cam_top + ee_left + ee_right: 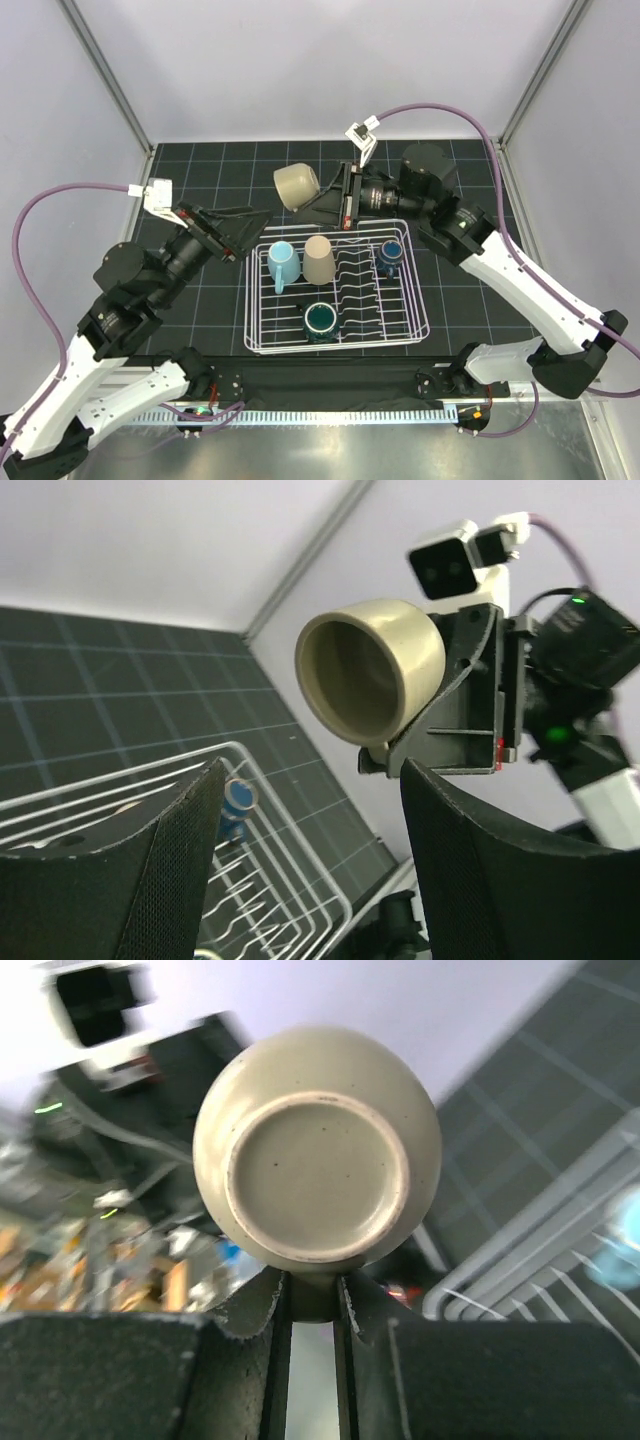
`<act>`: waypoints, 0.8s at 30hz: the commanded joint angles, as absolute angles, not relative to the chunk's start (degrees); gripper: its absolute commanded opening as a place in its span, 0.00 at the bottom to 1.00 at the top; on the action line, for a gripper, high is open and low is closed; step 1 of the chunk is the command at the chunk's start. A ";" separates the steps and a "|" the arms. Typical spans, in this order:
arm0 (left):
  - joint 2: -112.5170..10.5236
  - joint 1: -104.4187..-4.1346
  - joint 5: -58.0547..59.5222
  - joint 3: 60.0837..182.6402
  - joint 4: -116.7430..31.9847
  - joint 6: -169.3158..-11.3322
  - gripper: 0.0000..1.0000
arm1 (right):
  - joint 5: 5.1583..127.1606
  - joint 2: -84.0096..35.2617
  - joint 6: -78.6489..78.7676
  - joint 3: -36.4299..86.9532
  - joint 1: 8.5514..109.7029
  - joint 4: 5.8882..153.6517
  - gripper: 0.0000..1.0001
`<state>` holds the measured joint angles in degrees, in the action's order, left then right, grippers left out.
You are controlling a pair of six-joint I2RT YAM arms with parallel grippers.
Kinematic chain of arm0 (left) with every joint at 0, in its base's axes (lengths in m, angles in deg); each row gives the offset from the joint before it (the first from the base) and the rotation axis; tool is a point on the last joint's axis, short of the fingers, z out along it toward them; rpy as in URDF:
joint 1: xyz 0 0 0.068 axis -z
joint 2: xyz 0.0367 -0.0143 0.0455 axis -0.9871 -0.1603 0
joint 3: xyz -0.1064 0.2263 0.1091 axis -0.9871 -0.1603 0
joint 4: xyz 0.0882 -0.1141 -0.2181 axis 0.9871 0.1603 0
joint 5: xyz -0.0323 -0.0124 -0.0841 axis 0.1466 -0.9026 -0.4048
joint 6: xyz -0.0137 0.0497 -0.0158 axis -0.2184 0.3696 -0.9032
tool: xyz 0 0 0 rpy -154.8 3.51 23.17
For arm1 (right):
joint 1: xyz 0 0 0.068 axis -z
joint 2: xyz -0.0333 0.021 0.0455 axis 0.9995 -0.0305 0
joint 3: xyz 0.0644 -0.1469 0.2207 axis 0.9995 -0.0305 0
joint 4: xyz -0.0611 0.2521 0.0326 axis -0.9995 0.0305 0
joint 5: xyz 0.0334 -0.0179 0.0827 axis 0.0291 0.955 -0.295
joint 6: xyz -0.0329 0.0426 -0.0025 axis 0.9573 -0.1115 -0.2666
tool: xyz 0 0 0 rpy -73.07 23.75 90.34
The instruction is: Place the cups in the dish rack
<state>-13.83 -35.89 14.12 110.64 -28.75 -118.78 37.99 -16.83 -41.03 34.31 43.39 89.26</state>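
My right gripper (325,203) is shut on the handle of a small tan mug (297,186), held on its side in the air above the back left corner of the white wire dish rack (340,348). The right wrist view shows the mug's base (317,1175) and my fingers (250,1305) clamped on its handle. In the rack stand a light blue mug (281,263), an upturned beige cup (319,260), a dark blue mug (390,255) and a teal-green mug (321,320). My left gripper (262,222) is open and empty beside the rack's left back corner, facing the tan mug (370,670).
A black gridded mat (200,300) covers the table under the rack. Grey walls with metal frame posts (105,70) close in the back and sides. The rack's wavy dividers (360,280) fill its middle right part. The arm bases stand along the near edge.
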 commanded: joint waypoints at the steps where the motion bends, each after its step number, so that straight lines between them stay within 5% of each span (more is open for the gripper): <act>1: -13.12 -35.78 23.31 113.96 -18.49 -118.29 0.69 | 56.10 -14.92 -26.98 40.59 43.96 113.41 0.04; 3: -14.08 -35.69 27.78 116.33 -12.89 -119.17 0.70 | 67.91 -13.88 -24.52 40.52 43.87 127.24 0.04; 10: -19.00 -35.69 38.26 121.70 3.56 -121.63 0.71 | 83.45 -7.64 -25.73 27.08 44.31 135.33 0.04; 24: -22.70 -35.69 38.00 121.53 5.95 -124.27 0.74 | 84.26 -4.03 -30.75 8.26 43.78 137.54 0.04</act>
<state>-22.29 -35.89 36.96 120.87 5.02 -123.58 82.95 -4.44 -30.34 9.35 44.11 140.47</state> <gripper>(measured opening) 0.731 0.188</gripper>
